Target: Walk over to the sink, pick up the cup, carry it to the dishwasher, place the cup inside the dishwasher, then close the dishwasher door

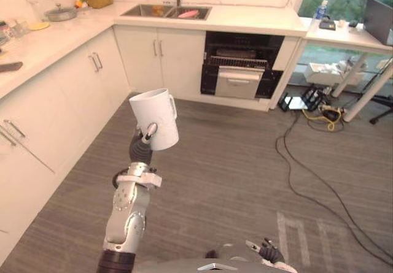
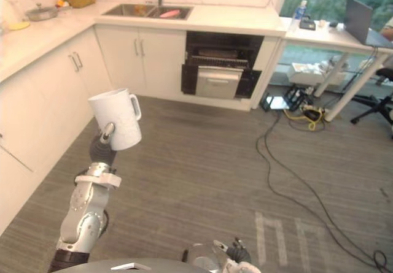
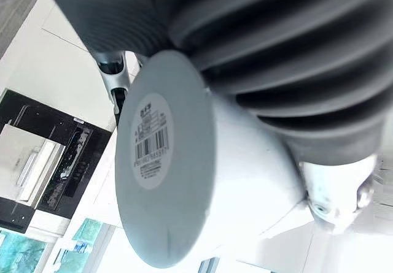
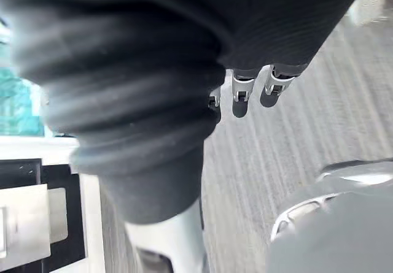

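Now on carry step: left hand (image 1: 149,132) clamped round cup (image 1: 156,116), held up over floor (image 1: 233,162), well apart from open dishwasher (image 1: 239,70) beside sink (image 1: 166,10). Right hand (image 1: 268,249) low, state unclear. Next, likely: walk closer, set cup on rack (image 1: 236,61).

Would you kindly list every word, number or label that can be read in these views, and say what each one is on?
Base of the cup, held in the left hand: round label with a barcode and small print, too blurred to read.
Bottle on the desk: label too small to read.
No other text is legible.
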Motion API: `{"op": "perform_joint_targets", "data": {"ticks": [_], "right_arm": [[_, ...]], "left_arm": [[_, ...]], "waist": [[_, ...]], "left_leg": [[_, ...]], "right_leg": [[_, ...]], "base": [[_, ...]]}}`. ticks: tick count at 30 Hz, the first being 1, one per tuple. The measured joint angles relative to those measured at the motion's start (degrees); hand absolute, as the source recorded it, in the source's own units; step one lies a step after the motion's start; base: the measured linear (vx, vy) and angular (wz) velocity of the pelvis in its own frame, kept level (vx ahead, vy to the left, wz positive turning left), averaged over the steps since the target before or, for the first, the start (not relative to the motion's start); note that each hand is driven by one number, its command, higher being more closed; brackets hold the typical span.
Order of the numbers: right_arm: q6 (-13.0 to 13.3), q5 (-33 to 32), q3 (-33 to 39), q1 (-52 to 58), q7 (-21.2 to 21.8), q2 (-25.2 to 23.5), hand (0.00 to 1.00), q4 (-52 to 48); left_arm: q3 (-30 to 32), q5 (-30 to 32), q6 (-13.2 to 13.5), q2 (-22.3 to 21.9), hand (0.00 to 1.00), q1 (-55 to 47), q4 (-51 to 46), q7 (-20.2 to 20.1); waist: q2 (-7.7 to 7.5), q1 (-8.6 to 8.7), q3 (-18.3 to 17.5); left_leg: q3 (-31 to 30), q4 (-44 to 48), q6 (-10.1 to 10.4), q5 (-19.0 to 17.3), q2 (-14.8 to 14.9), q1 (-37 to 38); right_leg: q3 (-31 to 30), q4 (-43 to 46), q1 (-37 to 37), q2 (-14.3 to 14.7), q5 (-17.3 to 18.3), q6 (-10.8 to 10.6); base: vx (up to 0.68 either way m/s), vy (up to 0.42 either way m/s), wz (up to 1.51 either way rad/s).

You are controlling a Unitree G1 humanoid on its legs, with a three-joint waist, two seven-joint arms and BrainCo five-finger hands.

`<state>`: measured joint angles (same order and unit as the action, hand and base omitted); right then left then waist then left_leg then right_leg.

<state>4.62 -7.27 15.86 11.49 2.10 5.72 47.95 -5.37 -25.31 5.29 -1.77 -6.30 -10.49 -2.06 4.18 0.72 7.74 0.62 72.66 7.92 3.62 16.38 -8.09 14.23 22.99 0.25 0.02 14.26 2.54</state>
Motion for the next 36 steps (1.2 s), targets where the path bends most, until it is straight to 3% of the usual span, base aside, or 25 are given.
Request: {"op": "perform_joint_targets", "data": {"ticks": [1,2,4,5,6,7,9,10,11,12,15,17,18,19,20,22,24,27,28,29,30,31,33,35,36], "right_arm": [[0.26,-0.2,-0.04,-0.06,-0.13,0.11,0.0,0.02],[0.35,-0.43,-0.25,-0.65,-0.12,0.55,0.0,0.2],[0.89,-0.9,-2.14,-2.4,-0.11,0.6,0.0,0.36],[1.3,-0.76,-3.51,-4.06,-0.13,0.59,0.0,0.37],[1.32,-0.77,-5.0,-5.43,-0.2,0.95,0.0,0.36],[1.32,-0.8,-5.53,-5.87,-0.25,1.21,0.0,0.41],[1.32,-1.14,-6.26,-6.21,-0.35,2.26,0.0,1.46],[1.17,-1.41,-6.03,-6.21,-0.42,1.98,0.0,3.94],[1.14,-1.41,-6.06,-6.1,-0.33,1.26,0.0,5.5],[1.15,-1.45,-6.03,-5.95,-0.26,0.7,0.0,6.19],[-0.15,-2.64,-4.33,-4.92,-0.33,0.53,0.0,7.1],[-2.1,-5.03,0.26,-2.88,-1.62,0.51,0.0,7.31],[-2.22,-6.08,1.39,-2.43,-1.89,0.47,0.0,7.47],[-2.09,-7.14,3.27,-1.65,-2.17,0.14,0.0,7.81],[-1.91,-7.03,4.68,-0.68,-2.18,-0.59,0.0,8.4],[-0.84,-7.32,5.27,0.54,-2.28,-1.55,0.0,9.38],[0.56,-9.09,5.23,1.14,-2.31,-2.94,0.0,9.11],[0.96,-10.34,5.17,3.17,-2.32,-5.42,0.0,6.11],[1.28,-10.42,5.17,3.71,-2.29,-5.84,0.0,4.77],[1.86,-10.59,4.97,4.39,-2.2,-6.22,0.0,1.87],[2.97,-10.9,4.56,5.07,-2.07,-6.25,0.0,-0.06],[3.58,-10.94,4.53,4.62,-1.98,-5.6,0.0,-0.37],[4.25,-10.89,3.92,3.53,-1.99,-3.9,0.0,-1.95],[3.21,-10.95,2.13,2.2,-1.91,-3.56,0.0,-4.56],[2.85,-10.98,2.21,2.15,-1.94,-3.73,0.0,-4.71]], "left_arm": [[0.63,-0.17,0.06,0.07,1.0,-0.38,0.01,0.0],[2.1,-0.39,0.38,0.17,1.0,-1.01,0.02,0.04],[4.28,-0.36,0.8,1.5,1.0,-1.32,0.02,-0.06],[5.38,-0.36,0.89,2.56,1.0,-1.53,0.05,-0.28],[6.55,-0.39,0.9,3.25,1.0,-1.97,0.03,-1.16],[6.62,-0.4,0.88,3.4,1.0,-2.22,0.03,-1.58],[6.54,-0.56,0.57,3.18,1.0,-2.77,0.04,-3.14],[7.1,-0.67,0.19,3.33,1.0,-2.78,0.7,-4.36],[7.77,-0.76,0.09,3.42,1.0,-2.41,0.95,-4.81],[8.52,-0.91,0.08,3.55,1.0,-1.65,1.22,-5.13],[9.76,-0.94,0.03,3.73,1.0,-1.15,1.48,-5.74],[8.95,-0.87,-0.45,3.97,1.0,0.38,2.15,-6.17],[8.79,-0.84,-0.55,4.12,1.0,0.92,2.15,-6.46],[8.04,-0.7,-0.63,4.78,1.0,2.33,2.67,-7.04],[7.14,-0.06,-0.76,5.74,1.0,3.48,3.87,-7.08],[6.45,1.58,-0.79,6.16,1.0,3.91,5.74,-6.68],[5.13,2.0,-0.73,6.63,1.0,4.34,7.04,-6.59],[2.77,2.65,-0.72,6.81,1.0,4.28,6.33,-6.91],[2.44,3.0,-0.73,6.75,1.0,4.26,6.07,-6.93],[1.9,3.06,-0.71,6.44,1.0,4.13,4.35,-6.95],[2.06,3.03,-0.32,6.34,1.0,3.46,1.55,-7.11],[2.23,3.03,-0.03,5.66,1.0,3.03,1.25,-7.13],[1.48,3.08,-0.01,3.96,1.0,2.41,1.27,-7.49],[0.33,3.88,0.59,3.69,1.0,2.94,1.47,-7.65],[0.02,4.22,0.67,3.55,1.0,2.93,1.57,-7.67]], "waist": [[0.03,-0.3,0.08],[-0.11,-1.14,0.08],[-1.01,-3.32,0.05],[-1.91,-3.96,0.12],[-2.48,-4.14,0.22],[-2.66,-4.15,0.32],[-1.72,-3.82,0.16],[-2.24,-3.46,-0.01],[-3.46,-2.87,0.29],[-5.47,-2.68,-0.06],[-5.19,-3.41,0.21],[-5.61,-2.89,0.02],[-5.86,-2.45,-0.09],[-5.95,-2.15,-0.11],[-5.9,-1.29,-0.01],[-4.98,0.13,0.42],[-4.72,1.59,0.91],[-5.52,2.72,1.79],[-5.34,2.75,1.81],[-5.48,2.74,1.59],[-6.86,2.22,0.97],[-6.59,2.22,0.59],[-2.52,1.91,-0.01],[-1.88,2.44,-0.29],[-1.93,2.72,-0.38]], "left_leg": [[0.76,2.18,-1.07,-1.96,-0.6,-2.31],[3.38,0.65,-3.51,-6.86,-1.92,-6.07],[8.83,-13.59,-5.57,-12.11,-2.8,-7.91],[9.64,-27.83,-6.26,-13.39,-4.62,-7.72],[8.45,-41.45,-6.13,-12.17,-6.72,-7.21],[7.47,-47.42,-5.73,-10.61,-7.57,-6.77],[6.15,-62.44,-4.05,-5.25,-8.37,-4.55],[8.53,-62.38,-5.53,2.93,-9.07,-3.05],[10.13,-60.23,-6.84,2.83,-10.24,-3.72],[10.29,-56.98,-7.72,0.16,-11.28,-5.15],[10.53,-49.34,-9.26,-7.04,-12.46,-6.41],[10.31,-50.86,-10.88,-9.93,-16.97,-1.11],[10.14,-51.35,-11.32,-10.65,-18.19,0.24],[9.29,-52.98,-12.05,-11.89,-20.29,3.17],[7.46,-55.21,-12.48,-12.03,-21.79,6.64],[5.21,-59.66,-13.22,-12.25,-22.06,12.92],[2.51,-62.31,-13.26,-13.51,-21.71,17.25],[1.2,-62.37,-10.85,-17.47,-19.23,22.7],[1.24,-62.3,-9.98,-18.4,-18.32,23.68],[1.78,-61.7,-8.37,-20.79,-16.99,25.23],[2.57,-61.63,-6.99,-23.19,-17.22,26.83],[2.85,-61.66,-6.7,-24.37,-16.43,27.86],[4.81,-61.83,-7.93,-25.85,-12.92,29.39],[6.43,-60.09,-7.51,-22.3,-12.38,29.51],[6.44,-59.1,-7.63,-21.36,-12.11,29.47]], "right_leg": [[-0.4,-0.73,1.41,0.1,0.22,0.28],[-1.6,-3.23,4.27,0.08,0.43,0.2],[-3.16,-7.17,7.51,-1.17,-1.0,-1.3],[-5.06,-8.21,8.47,-2.49,-1.44,-2.48],[-6.73,-8.54,9.26,-3.92,-0.77,-4.12],[-7.54,-8.62,9.86,-4.59,-0.3,-5.1],[-8.94,-9.45,12.41,-5.5,1.99,-8.23],[-10.39,-11.23,15.49,-6.7,2.83,-9.25],[-10.59,-12.44,16.77,-8.29,2.76,-9.14],[-10.31,-13.03,17.56,-9.46,1.53,-8.76],[-10.13,-13.14,19.33,-11.23,-4.47,-9.52],[-9.59,2.33,16.09,-15.34,-7.48,-12.61],[-9.66,8.89,13.46,-16.75,-9.31,-12.65],[-10.62,22.78,7.78,-18.88,-14.6,-12.01],[-10.33,33.72,2.83,-19.2,-12.0,-10.15],[-8.69,39.68,-2.68,-16.29,-5.74,-6.31],[-8.73,37.48,-9.75,-11.49,-1.48,-4.4],[-7.95,23.71,-17.2,-8.06,-0.78,-5.12],[-6.74,18.77,-17.61,-7.85,-1.6,-5.46],[-4.23,4.83,-17.08,-7.62,-4.81,-5.91],[-3.07,-4.08,-17.18,-7.67,-10.04,-4.83],[-2.02,-4.07,-16.66,-7.14,-13.44,-3.86],[2.44,-2.15,-16.94,-5.33,-14.61,-3.24],[2.72,2.47,-18.42,-5.1,-12.76,1.51],[2.79,3.1,-18.18,-4.99,-11.91,2.55]], "base": [[0.5,0.015,-0.36],[0.52,0.041,-0.65],[0.44,0.084,-0.91],[0.47,0.161,-0.94],[0.49,0.189,-0.84],[0.51,0.243,-0.64],[0.47,0.255,-0.32],[0.54,0.278,0.05],[0.55,0.251,0.23],[0.65,0.271,0.27],[0.5,0.201,0.11],[0.55,0.249,0.42],[0.41,0.196,0.44],[0.39,0.147,0.51],[0.38,0.118,0.53],[0.37,0.033,0.5],[0.35,-0.084,0.56],[0.32,-0.21,0.46],[0.43,-0.267,0.26],[0.5,-0.288,0.0],[0.53,-0.285,-0.13],[0.57,-0.252,-0.33],[0.59,-0.206,-0.42],[0.5,-0.25,-0.29],[0.36,-0.215,0.0]]}}
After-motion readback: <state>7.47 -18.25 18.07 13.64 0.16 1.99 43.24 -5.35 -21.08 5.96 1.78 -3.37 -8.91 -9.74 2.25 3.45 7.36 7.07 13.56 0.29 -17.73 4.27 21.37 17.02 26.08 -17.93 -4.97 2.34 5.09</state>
